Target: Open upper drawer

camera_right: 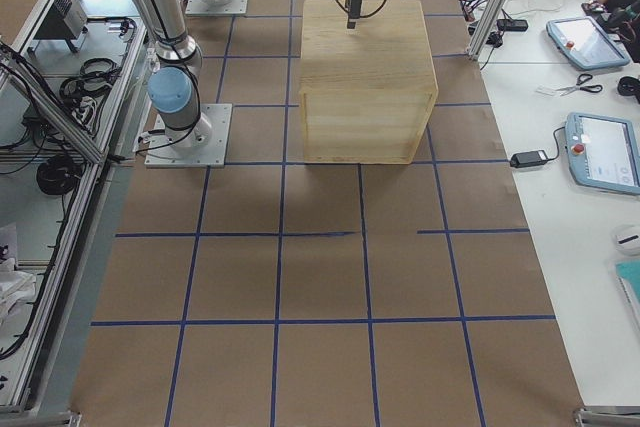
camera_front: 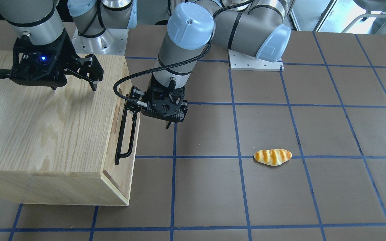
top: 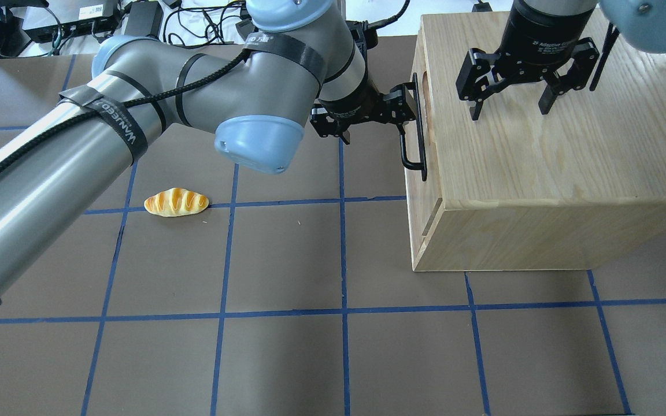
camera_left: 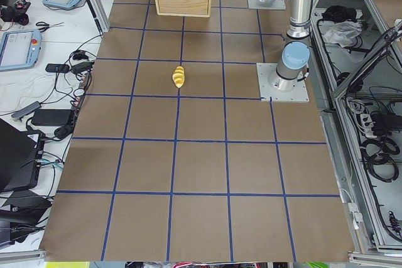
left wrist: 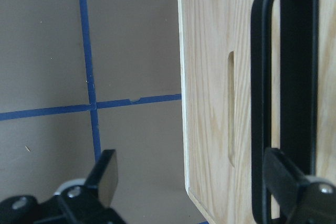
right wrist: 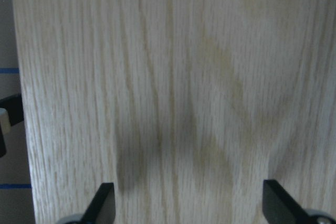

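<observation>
The upper drawer's wooden front panel [left wrist: 210, 103] with its long black bar handle [camera_front: 126, 134] is on the oak cabinet's side that faces the table's middle. The handle also shows in the overhead view [top: 418, 127] and the left wrist view [left wrist: 262, 77]. My left gripper [camera_front: 132, 106] is open at the handle's far end. In the left wrist view one finger [left wrist: 286, 177] overlaps the bar and the other [left wrist: 105, 174] is off the panel's edge. My right gripper [top: 509, 110] is open and empty just above the cabinet top [top: 541, 156].
A bread-roll toy [camera_front: 272, 157] lies on the brown table with blue grid tape, well away from the cabinet, and it also shows in the overhead view [top: 176, 202]. The cabinet [camera_right: 368, 77] stands near the robot's right arm base.
</observation>
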